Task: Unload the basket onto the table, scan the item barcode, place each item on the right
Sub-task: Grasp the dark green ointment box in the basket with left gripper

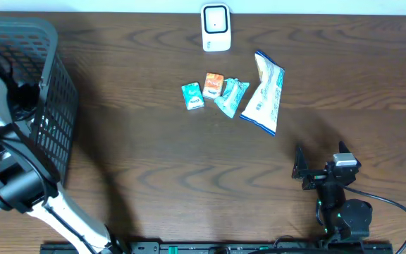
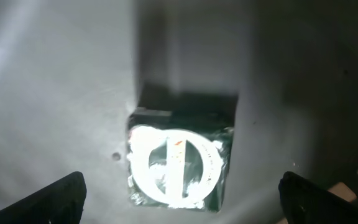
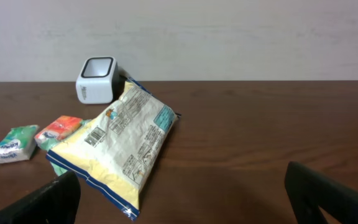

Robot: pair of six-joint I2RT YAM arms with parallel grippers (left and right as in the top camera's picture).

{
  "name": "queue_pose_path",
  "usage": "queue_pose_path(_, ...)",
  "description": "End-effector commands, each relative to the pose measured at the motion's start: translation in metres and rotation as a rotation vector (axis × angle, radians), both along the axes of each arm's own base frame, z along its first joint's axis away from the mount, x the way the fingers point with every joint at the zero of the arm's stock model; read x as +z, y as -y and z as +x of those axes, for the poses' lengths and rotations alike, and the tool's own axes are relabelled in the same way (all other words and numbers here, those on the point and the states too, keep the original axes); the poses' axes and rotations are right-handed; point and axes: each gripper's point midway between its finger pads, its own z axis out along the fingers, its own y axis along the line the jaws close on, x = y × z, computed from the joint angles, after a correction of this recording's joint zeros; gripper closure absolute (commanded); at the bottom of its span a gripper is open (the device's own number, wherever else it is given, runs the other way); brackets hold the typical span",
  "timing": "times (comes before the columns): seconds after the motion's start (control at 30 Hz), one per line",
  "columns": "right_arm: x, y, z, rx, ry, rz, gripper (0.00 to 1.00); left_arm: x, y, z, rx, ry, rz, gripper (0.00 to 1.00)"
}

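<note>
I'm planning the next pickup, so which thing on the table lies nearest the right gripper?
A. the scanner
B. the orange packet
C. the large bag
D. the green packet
C: in the overhead view the bag lies closer to the open right gripper than anything else on the table, and it fills the foreground of the right wrist view.
</note>
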Motion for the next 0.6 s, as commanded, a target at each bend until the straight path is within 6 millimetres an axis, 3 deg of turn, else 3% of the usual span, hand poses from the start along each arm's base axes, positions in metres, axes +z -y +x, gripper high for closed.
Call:
queue_pose_path(0.0,-0.001,0.003,0.000,-0.014,-0.003,0.013,0.01,-0.015,0.001,-0.005,-0.009,-0.064,0.035,0.02)
queue_pose_path(0.57,-0.001,0.003,0.000,-0.014,-0.003,0.013,0.01,-0.029,-0.002,-0.010,0.059,-0.061,0.029,0.02)
